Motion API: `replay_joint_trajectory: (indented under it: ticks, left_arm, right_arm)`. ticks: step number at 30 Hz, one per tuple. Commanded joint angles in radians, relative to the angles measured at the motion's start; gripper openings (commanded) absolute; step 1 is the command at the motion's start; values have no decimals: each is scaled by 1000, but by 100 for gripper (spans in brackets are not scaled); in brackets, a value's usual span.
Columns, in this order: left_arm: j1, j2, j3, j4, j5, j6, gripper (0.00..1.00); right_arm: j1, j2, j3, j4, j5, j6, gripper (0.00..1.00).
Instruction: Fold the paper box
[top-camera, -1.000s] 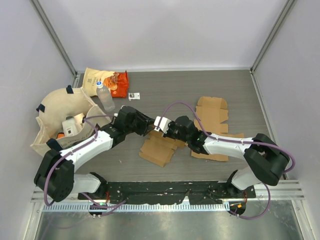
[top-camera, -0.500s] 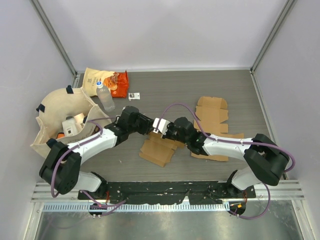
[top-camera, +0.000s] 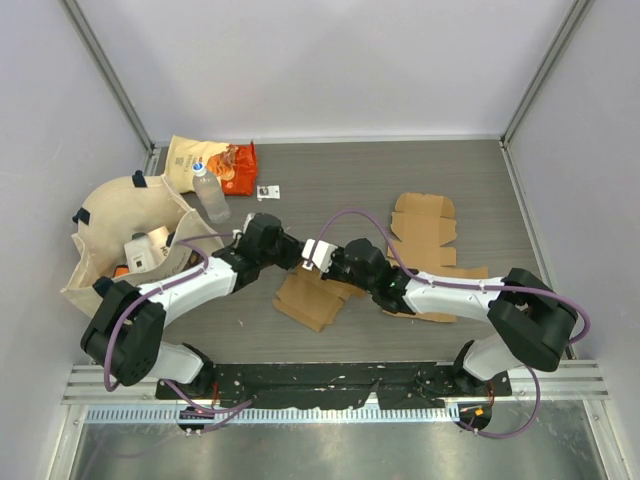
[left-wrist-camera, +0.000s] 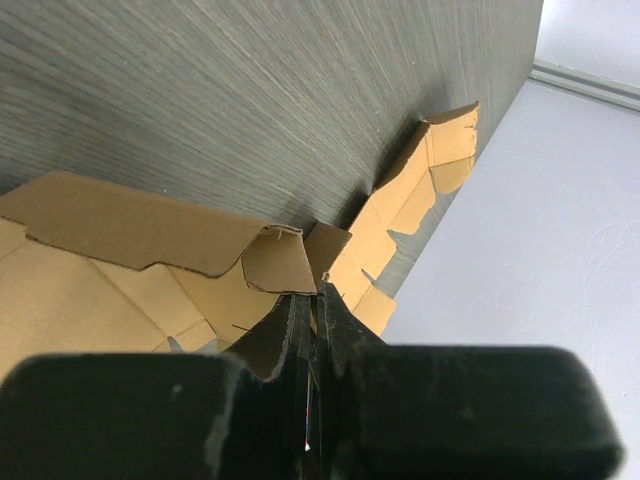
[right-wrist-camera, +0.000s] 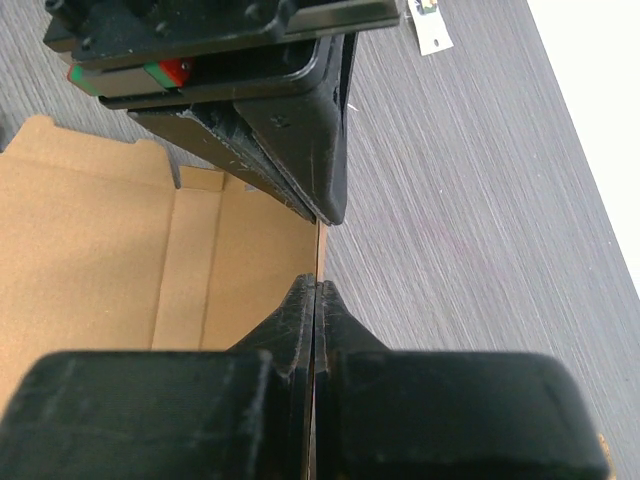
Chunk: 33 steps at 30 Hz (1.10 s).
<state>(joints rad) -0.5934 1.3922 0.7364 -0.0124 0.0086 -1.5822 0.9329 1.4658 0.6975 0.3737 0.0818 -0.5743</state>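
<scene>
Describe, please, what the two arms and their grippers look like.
The left arm and right arm have white links between bulky black joints, each with a looping purple cable. The left gripper and right gripper are black with tapered fingers; the left one's body carries a small red and green mark.

Grey table (top-camera: 350, 180): paper box (top-camera: 303, 300), cardboard blank (top-camera: 425, 225), tote bag (top-camera: 110, 215), snack packets (top-camera: 238, 160).

The paper box (top-camera: 312, 297) lies near the middle of the table (top-camera: 340, 175). A second cardboard sheet (top-camera: 425, 228) lies at its 2 o'clock and a tote bag (top-camera: 120, 235) at its 9 o'clock. At 11 o'clock lies a snack bag (top-camera: 215, 160), with a bottle (top-camera: 210, 193) overlapping its near edge. A small card (top-camera: 267, 192) lies at the bottle's 3 o'clock.
</scene>
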Motion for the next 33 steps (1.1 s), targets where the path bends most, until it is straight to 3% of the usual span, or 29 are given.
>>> replay_joint_trajectory:
  ticks: [1,3,4,5,6,9,10,12,13,14,16,19,20,23,26,29,33]
  left_arm:
    - [0,-19,-14,113,-59,45,5]
    - [0,-25,-19,115,-73,51,3]
    - [0,-28,-25,121,-76,51,2]
    - [0,-28,-31,130,-79,51,1]
    - [-2,-30,-40,147,-85,44,0]
    - [0,-25,-77,201,-93,11,0]
    - [-2,-22,-77,207,-94,5,0]
    - [0,-13,-83,225,-91,-28,0]
    - [-2,-10,-91,239,-85,-42,0]
    - [0,-12,-98,253,-85,-58,0]
    - [0,-19,-120,282,-81,-100,0]
    - [0,-41,-156,327,-82,-151,0]
    - [-2,-47,-170,341,-87,-160,0]
    - [0,-62,-216,388,-88,-200,0]
    - [0,-55,-270,494,-75,-226,0]
    - [-2,-50,-315,563,-73,-246,0]
    - [-2,-47,-345,655,-67,-233,0]
  right_arm:
    - [17,-1,42,59,62,53,3]
    - [17,-10,89,-40,175,134,29]
    - [17,-33,109,-86,218,256,41]
    - [17,-47,159,-143,255,328,82]
    - [15,-58,199,-318,338,393,84]
    - [-2,-82,394,-715,388,730,86]
    - [-17,-88,437,-790,336,901,86]
    - [-81,-102,493,-869,192,1072,84]
    - [-104,-119,481,-848,33,1146,83]
    - [-120,-162,414,-807,-24,1323,81]
    - [-150,-211,318,-618,-145,1482,79]
    - [-152,-280,151,-434,-126,1726,75]
    - [-152,-292,89,-394,-104,1761,65]
    - [-152,-314,30,-320,-45,1893,54]
    - [-158,-309,-28,-300,-60,1981,52]
    - [-166,-305,-130,-135,-103,2134,53]
    - [-174,-260,-153,-61,-105,2225,62]
